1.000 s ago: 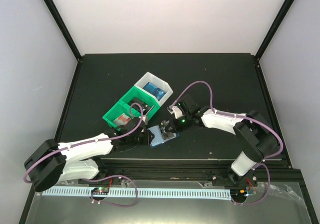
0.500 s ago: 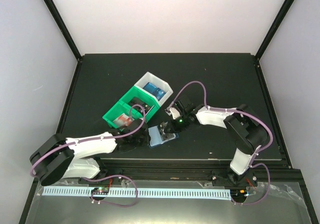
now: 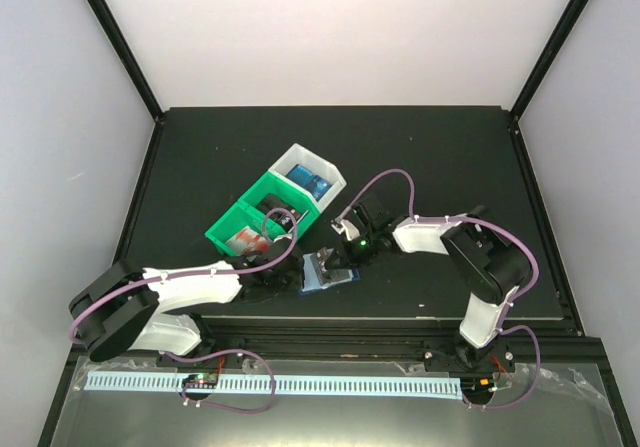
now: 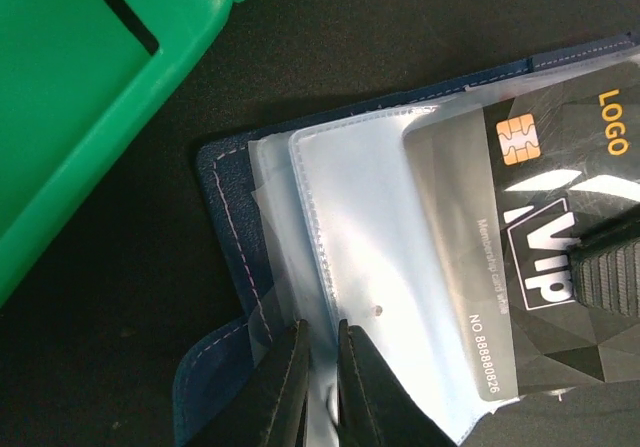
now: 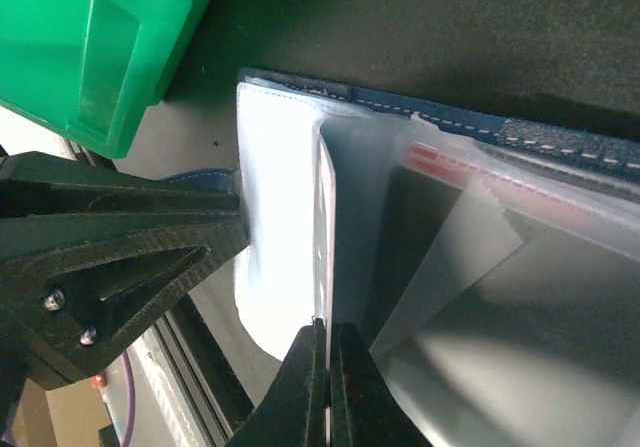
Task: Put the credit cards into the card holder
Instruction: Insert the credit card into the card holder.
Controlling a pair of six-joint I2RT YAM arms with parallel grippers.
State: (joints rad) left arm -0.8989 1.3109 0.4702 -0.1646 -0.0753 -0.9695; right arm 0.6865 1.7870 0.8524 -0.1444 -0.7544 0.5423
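Note:
The dark blue card holder (image 3: 325,270) lies open near the table's front edge, clear sleeves up. In the left wrist view my left gripper (image 4: 320,325) is shut on the edge of a clear sleeve (image 4: 370,237) of the holder (image 4: 225,197). A black VIP credit card (image 4: 520,227) sits partly inside that sleeve. My right gripper (image 5: 328,329) is shut on this card, seen edge-on (image 5: 322,227), at the sleeve's mouth. In the top view the left gripper (image 3: 296,277) and the right gripper (image 3: 345,257) meet over the holder.
A green bin (image 3: 228,229) holds red-and-white cards (image 3: 243,237). Joined behind it, a white bin (image 3: 330,174) holds blue cards (image 3: 308,180). The green bin's wall (image 4: 90,117) stands close to the left of the holder. The table's front rail (image 3: 330,319) is just below it.
My right gripper has moved down and left toward the holder with the black card. My left arm has reached a little further right; its gripper stays at the holder's left edge.

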